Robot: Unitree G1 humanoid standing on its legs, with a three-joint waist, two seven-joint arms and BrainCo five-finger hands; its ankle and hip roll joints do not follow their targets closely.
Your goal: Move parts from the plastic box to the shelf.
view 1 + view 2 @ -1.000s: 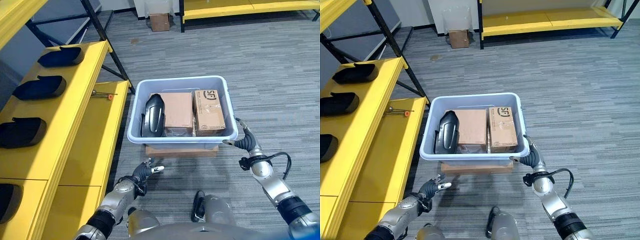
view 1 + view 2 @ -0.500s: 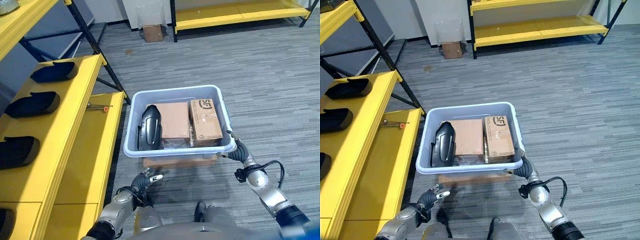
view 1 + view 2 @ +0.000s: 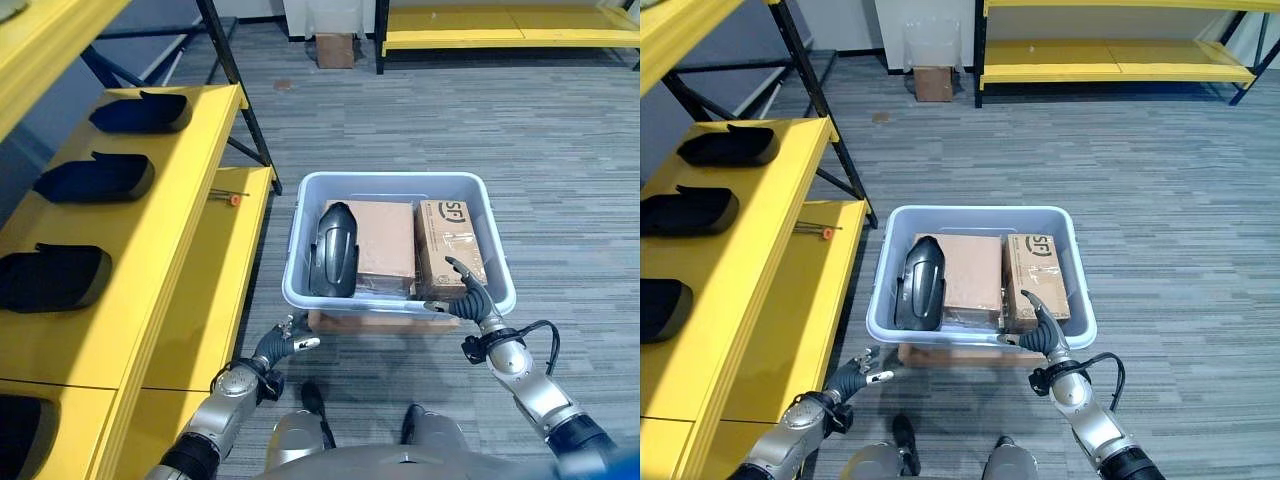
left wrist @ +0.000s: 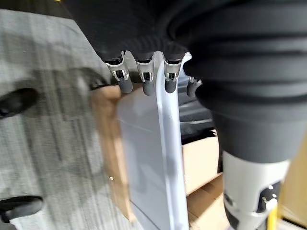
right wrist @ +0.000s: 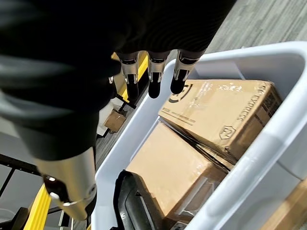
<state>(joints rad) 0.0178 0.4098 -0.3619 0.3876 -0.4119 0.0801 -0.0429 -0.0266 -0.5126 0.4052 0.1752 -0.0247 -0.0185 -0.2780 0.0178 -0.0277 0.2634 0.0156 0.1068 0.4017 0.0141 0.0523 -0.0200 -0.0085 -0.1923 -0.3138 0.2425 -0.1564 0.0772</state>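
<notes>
From our head cameras, grey carpet [image 3: 560, 150] runs beside the yellow shelf [image 3: 150, 250], and the pale plastic box [image 3: 395, 300] rests on a wooden block, holding a black part [image 3: 333, 250] beside two cardboard boxes [image 3: 385, 245]. Our left wrist view shows the left hand [image 4: 144, 72] with relaxed fingers near the box's wall. Our right wrist view shows the right hand [image 5: 151, 72] hovering over the box's rim, fingers released.

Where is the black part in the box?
The black part lies at the left end of the plastic box, right beside the bigger cardboard box, near the yellow shelf.
</notes>
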